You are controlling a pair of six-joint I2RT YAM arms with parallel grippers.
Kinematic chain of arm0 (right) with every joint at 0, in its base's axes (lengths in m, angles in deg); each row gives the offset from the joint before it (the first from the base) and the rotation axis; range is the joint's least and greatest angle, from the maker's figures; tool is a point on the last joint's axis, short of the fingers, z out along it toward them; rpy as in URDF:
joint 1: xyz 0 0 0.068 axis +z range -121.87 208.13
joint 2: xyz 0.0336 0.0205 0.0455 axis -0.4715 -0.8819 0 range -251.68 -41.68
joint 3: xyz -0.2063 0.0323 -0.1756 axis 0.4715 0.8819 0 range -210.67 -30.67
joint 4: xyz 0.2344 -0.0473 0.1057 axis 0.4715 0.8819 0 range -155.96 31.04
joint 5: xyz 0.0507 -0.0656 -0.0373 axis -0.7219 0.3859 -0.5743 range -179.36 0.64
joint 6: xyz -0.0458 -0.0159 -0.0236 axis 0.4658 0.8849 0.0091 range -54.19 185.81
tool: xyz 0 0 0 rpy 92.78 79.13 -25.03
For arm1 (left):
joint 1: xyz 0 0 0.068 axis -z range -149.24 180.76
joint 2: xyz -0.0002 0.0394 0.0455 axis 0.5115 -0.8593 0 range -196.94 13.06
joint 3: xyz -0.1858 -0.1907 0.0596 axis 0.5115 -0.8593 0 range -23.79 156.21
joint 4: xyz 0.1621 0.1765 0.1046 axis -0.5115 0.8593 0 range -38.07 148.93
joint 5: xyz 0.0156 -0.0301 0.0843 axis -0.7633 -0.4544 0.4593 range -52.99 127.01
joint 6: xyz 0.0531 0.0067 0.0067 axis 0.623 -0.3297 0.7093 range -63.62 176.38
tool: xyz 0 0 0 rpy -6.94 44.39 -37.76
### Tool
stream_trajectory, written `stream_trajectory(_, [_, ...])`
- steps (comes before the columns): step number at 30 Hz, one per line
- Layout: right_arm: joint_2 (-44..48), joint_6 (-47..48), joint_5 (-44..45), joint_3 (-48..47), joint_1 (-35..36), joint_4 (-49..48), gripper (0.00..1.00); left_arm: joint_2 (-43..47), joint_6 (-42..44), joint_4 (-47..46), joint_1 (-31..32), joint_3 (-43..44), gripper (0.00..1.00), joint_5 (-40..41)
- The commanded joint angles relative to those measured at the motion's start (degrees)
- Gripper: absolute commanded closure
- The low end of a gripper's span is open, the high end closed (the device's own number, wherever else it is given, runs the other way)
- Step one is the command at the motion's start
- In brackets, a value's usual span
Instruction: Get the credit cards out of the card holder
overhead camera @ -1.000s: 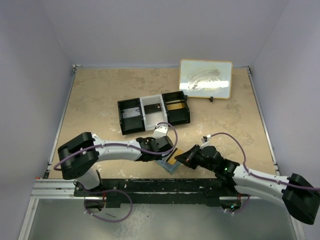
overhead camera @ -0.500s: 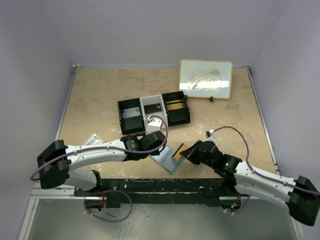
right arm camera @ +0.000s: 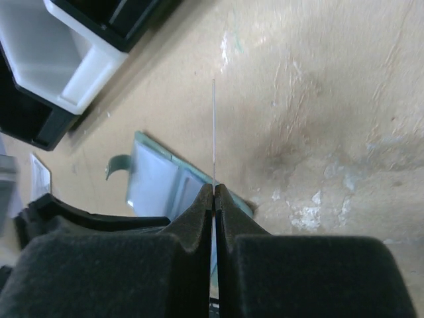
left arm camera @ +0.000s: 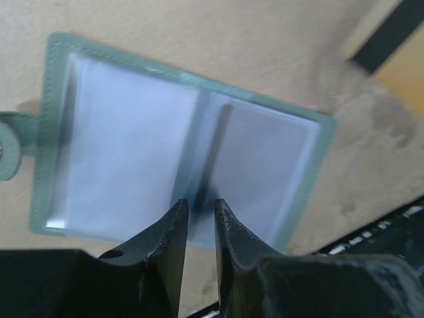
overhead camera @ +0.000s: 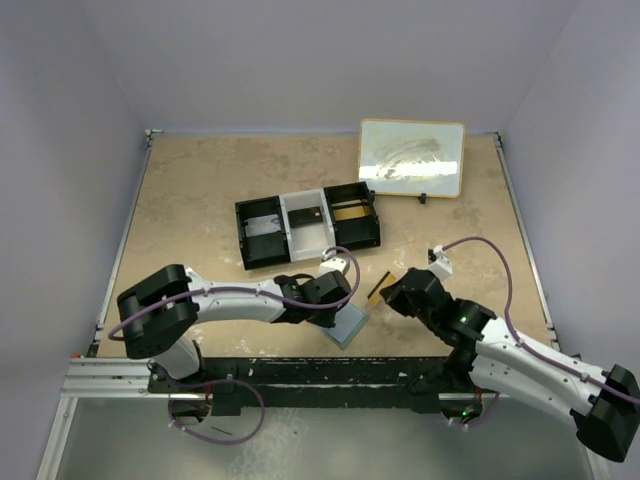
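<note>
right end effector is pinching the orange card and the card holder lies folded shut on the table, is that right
Not quite. The card holder lies open on the table, light blue inside up, not folded shut; the left wrist view shows it. The right end effector is indeed pinching the orange card.

The card holder [left arm camera: 132, 146] lies spread open and flat on the tan table [left arm camera: 232, 53], pale blue inside with a green rim. Its strap tab [left arm camera: 8, 152] sticks out from its left edge. The left gripper [left arm camera: 201, 205] hangs over the holder's near edge at the centre fold, jaws narrowly parted with nothing between them.
</note>
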Motion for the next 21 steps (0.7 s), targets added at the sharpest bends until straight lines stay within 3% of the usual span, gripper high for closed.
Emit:
stream_trajectory(1, [0.7,9.1,5.0,-5.5,-2.2,2.8,1.00,-0.7,-3.3,5.0,0.1,2.3,0.81,9.4])
stream_trajectory(6, [-3.5,17.5,3.2,-9.0,-5.6,1.1,1.00,0.8,-4.4,7.5,0.1,2.1,0.81,15.1])
stream_trajectory(13, [-7.9,33.4,1.7,-12.1,-6.8,-8.4,1.00,2.6,-3.2,8.6,0.1,2.5,0.81,15.6])
stream_trajectory(21, [-11.6,57.5,0.1,-14.3,-6.8,-20.6,1.00,13.3,-3.2,12.8,0.0,2.2,0.79,21.7])
